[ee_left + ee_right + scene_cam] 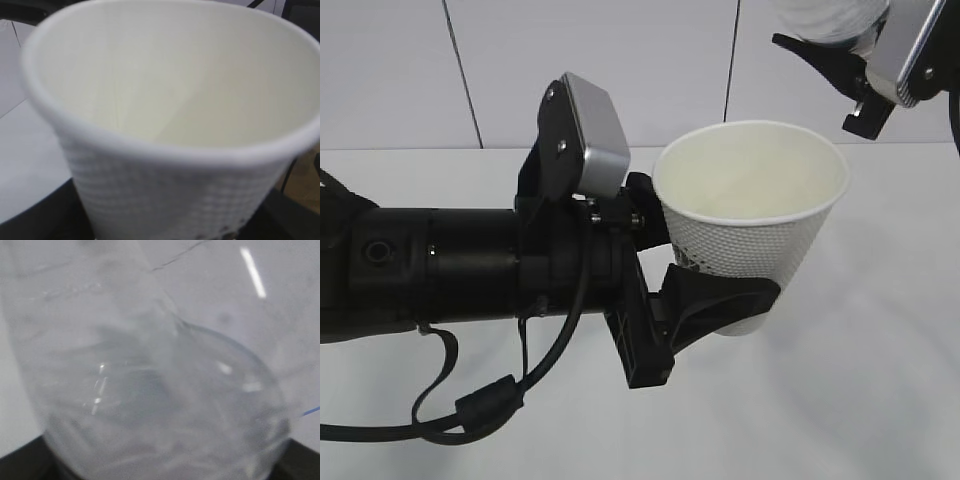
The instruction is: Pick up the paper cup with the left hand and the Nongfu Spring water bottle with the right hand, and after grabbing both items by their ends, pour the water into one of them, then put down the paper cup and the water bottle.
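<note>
A: Which step is shown?
B: Both items lifted. Left pincer (720, 262) grasps the cup (750, 215) above the tabletop (880, 400); right pincer (840, 75) grips the bottle (825, 18), upper right.
A: Next?
B: Probably tilting the bottle over the cup; no water visible.

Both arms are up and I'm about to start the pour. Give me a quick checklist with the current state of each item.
1. Left gripper closed on the paper cup: ok, fingers clasp its dimpled wall.
2. Cup upright, mouth open upward: ok.
3. Cup interior dry and clear: ok, nothing visible inside in the left wrist view.
4. Right gripper closed on the Nongfu Spring water bottle: ok, the clear body fills the right wrist view.
5. Bottle mouth over the cup: cannot tell, the neck is out of frame.
6. Cap removed: cannot tell.
</note>
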